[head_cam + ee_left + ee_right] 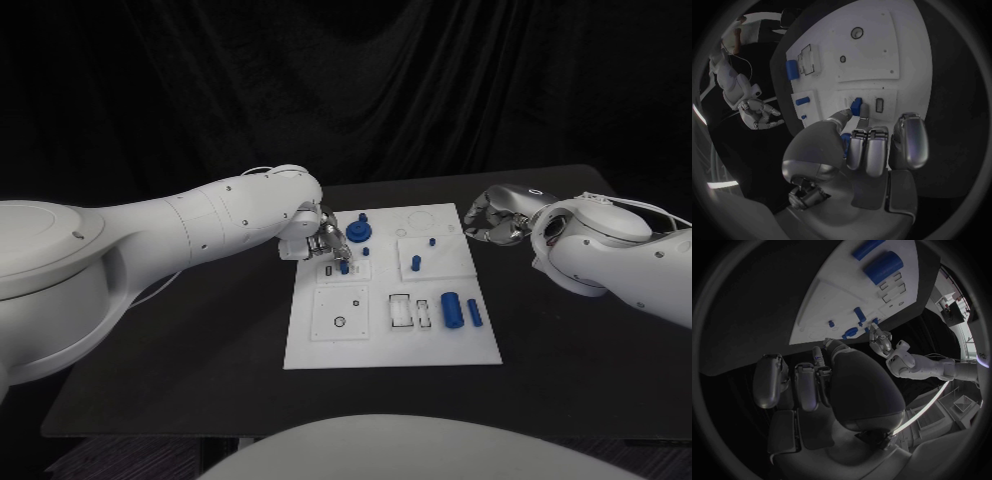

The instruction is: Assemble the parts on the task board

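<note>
1. Task board point(389, 340): the white plate lies flat in the middle of the black table point(173, 370), at the centre of the head view, its long side running away from me.
2. Parts: a large blue cylinder point(451, 309) and a slim blue bar point(475, 312) lie side by side at the board's right. A small blue peg point(415, 264) stands above them, and another blue piece point(358, 233) sits near the board's upper left.
3. My left hand point(329, 240) is over the board's upper left area; in the left wrist view its fingers point(868, 147) are curled together beside a small blue part point(856, 106).
4. My right hand point(493, 222) hangs off the board's upper right corner, fingers curled in, holding nothing.
</note>
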Robot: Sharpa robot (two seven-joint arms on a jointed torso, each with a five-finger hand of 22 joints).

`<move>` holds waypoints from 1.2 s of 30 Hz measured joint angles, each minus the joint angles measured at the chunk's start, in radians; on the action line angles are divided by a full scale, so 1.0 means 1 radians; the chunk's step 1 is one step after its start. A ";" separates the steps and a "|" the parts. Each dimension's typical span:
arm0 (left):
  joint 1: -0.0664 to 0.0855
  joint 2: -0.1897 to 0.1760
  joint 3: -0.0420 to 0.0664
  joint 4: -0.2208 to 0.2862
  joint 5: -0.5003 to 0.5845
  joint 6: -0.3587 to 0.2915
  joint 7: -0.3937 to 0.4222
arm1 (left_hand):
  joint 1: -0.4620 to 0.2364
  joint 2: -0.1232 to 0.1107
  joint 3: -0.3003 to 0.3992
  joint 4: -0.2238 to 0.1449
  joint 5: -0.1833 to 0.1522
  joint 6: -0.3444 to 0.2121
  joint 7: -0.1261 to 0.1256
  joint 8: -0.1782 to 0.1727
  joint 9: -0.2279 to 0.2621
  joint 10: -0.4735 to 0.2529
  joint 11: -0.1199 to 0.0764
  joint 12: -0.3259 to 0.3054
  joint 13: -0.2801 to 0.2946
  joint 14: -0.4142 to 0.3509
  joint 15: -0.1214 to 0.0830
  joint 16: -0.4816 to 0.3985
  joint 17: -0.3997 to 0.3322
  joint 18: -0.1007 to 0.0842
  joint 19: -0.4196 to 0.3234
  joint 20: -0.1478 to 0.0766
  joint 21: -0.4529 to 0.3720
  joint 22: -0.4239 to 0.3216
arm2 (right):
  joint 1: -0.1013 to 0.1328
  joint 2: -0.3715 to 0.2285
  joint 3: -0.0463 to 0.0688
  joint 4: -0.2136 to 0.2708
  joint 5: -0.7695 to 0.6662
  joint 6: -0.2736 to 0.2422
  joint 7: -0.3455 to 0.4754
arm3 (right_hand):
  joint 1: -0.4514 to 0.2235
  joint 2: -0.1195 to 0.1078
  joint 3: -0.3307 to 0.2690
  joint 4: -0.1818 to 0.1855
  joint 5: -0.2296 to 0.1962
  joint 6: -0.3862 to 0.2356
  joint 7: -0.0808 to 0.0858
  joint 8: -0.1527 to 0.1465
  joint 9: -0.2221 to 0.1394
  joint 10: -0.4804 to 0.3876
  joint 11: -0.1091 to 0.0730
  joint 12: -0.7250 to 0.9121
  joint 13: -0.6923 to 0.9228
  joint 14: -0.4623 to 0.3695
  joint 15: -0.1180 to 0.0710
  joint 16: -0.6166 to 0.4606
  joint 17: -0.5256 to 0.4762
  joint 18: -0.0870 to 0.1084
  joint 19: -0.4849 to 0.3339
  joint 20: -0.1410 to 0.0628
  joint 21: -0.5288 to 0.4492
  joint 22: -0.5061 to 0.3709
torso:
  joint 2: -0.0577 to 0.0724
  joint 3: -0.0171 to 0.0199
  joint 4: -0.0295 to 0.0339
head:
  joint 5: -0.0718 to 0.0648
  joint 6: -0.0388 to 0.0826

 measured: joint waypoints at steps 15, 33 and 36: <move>-0.001 0.000 0.000 0.000 -0.001 0.007 0.001 | -0.072 -0.038 0.172 -0.084 0.025 -0.001 0.006 0.005 0.031 0.000 0.000 0.000 0.000 0.000 0.000 0.000 0.000 0.000 0.000 0.000 -0.005 0.000 | 0.000 -0.001 0.000 0.002 0.000 0.013 -0.009 | 0.000 0.000 0.001 0.001 0.000 0.004 0.004 0.000 0.000 0.000 0.000 0.000 0.000 0.000 0.000 0.000 0.000 0.000 0.000 0.000 -0.004 0.000 | 0.000 0.0006 -0.0011 | 0.004 0.000; -0.001 -0.014 0.001 0.017 -0.001 0.018 0.006 | -0.112 -0.041 0.251 -0.126 0.083 0.004 0.007 0.024 0.070 0.000 0.000 0.000 0.000 0.000 0.000 0.000 0.000 0.000 0.000 0.000 -0.005 0.000 | 0.000 -0.002 0.000 0.001 0.000 0.031 -0.022 | 0.000 0.000 0.005 -0.004 0.000 0.004 0.004 0.000 0.000 0.000 0.000 0.000 0.000 0.000 0.000 -0.004 0.000 0.000 -0.004 -0.004 -0.008 0.000 | 0.000 -0.0003 -0.0006 | 0.008 0.000; -0.002 -0.022 0.001 0.026 -0.001 0.015 0.012 | -0.117 -0.038 0.268 -0.135 0.101 0.004 0.008 0.032 0.084 0.000 0.000 0.000 0.000 0.000 0.000 0.000 0.000 0.000 0.000 0.000 -0.005 0.000 | 0.000 -0.003 0.000 0.001 0.000 0.033 -0.023 | 0.000 0.000 0.006 -0.005 0.000 0.004 0.004 0.000 0.000 0.000 0.000 0.000 0.000 0.000 0.000 -0.004 0.000 0.000 -0.004 -0.004 -0.008 0.000 | -0.001 -0.0004 -0.0006 | 0.008 0.000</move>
